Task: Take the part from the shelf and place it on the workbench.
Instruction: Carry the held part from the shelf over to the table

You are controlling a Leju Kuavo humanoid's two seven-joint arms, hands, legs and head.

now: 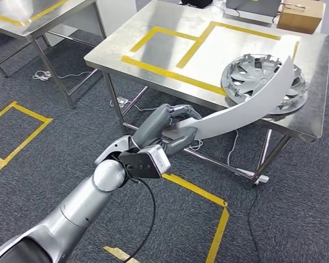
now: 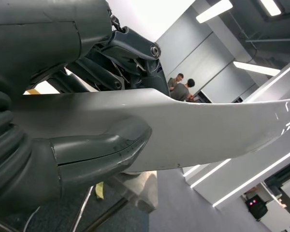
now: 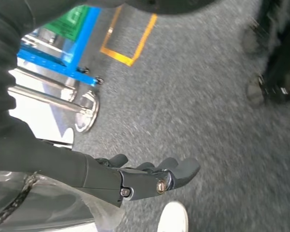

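- The part (image 1: 241,107) is a long, curved white panel, narrow near my grip and broadening toward its far end; its long axis runs up and away to the right from my left hand (image 1: 169,131), and its wide tip points over the workbench (image 1: 154,49)
- That far tip hangs above the silver wheel cover (image 1: 241,76) lying at the right end of the workbench; I cannot tell whether the two touch
- I hold the part by its near, narrow end: in the left wrist view my thick grey thumb (image 2: 99,154) presses on one face of the panel (image 2: 195,130) and my darker fingers (image 2: 129,53) close over the opposite edge, so the panel is pinched between them
- The rest of the part sticks out well beyond my hand, unsupported, over the dark carpet and the bench's edge
- I can read no brand, label or writing on the part or the bench
- My right hand (image 3: 151,176) hangs over grey carpet, fingers stretched out side by side and holding nothing
- Yellow tape (image 1: 171,74) marks rectangles on the workbench top, and more yellow lines (image 1: 204,194) run across the floor
- A brown cardboard box (image 1: 301,15) sits at the bench's far corner
- In the left wrist view two people (image 2: 181,87) stand well away in the background
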